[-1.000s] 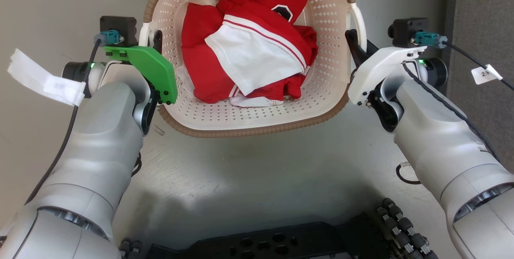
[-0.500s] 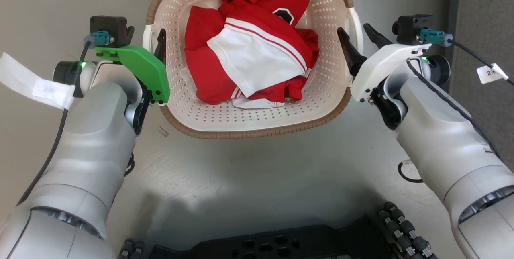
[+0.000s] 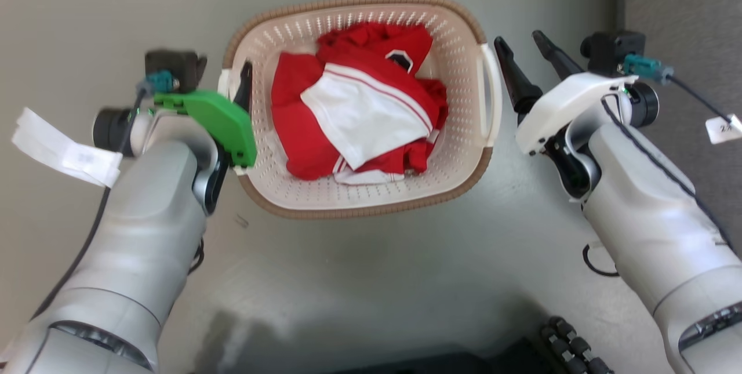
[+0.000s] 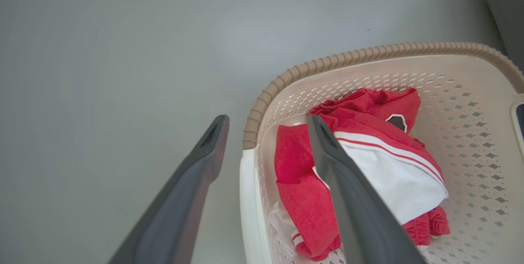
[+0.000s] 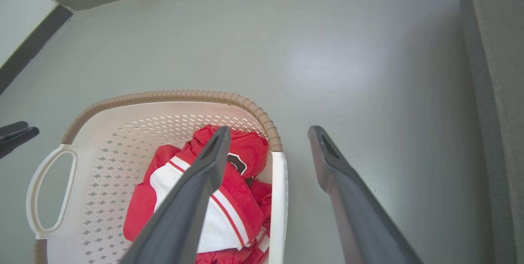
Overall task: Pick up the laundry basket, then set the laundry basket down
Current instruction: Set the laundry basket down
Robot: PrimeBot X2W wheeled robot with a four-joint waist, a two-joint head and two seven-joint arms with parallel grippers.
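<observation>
On the grey floor [image 3: 371,281], upright, between the two arms: the laundry basket [image 3: 359,210], cream and perforated, with a brown woven-look rim. Inside it, a crumpled red-and-white garment [image 3: 353,116], heaped toward the middle, with a dark badge near the far end.

At the basket's left side, the left hand [image 3: 225,62], spread wide and gripping nothing. In the left wrist view, that left hand [image 4: 267,118] astride the white left handle [image 4: 249,210], with one dark finger [image 4: 184,198] out over bare floor and the other across the garment. Contact with the handle: impossible to tell.

Just beside the right handle [image 3: 486,95], outside the basket in the head view, the right hand [image 3: 517,37], likewise parted and holding nothing. In its own wrist view, the right hand [image 5: 268,129] with one finger in front of the basket's inside and the other over floor.

On the left wrist, a green plate [image 3: 223,122]; off its cable, a white paper tag [image 3: 64,145]. Along the right edge, a dark grey textured panel [image 3: 684,14].
</observation>
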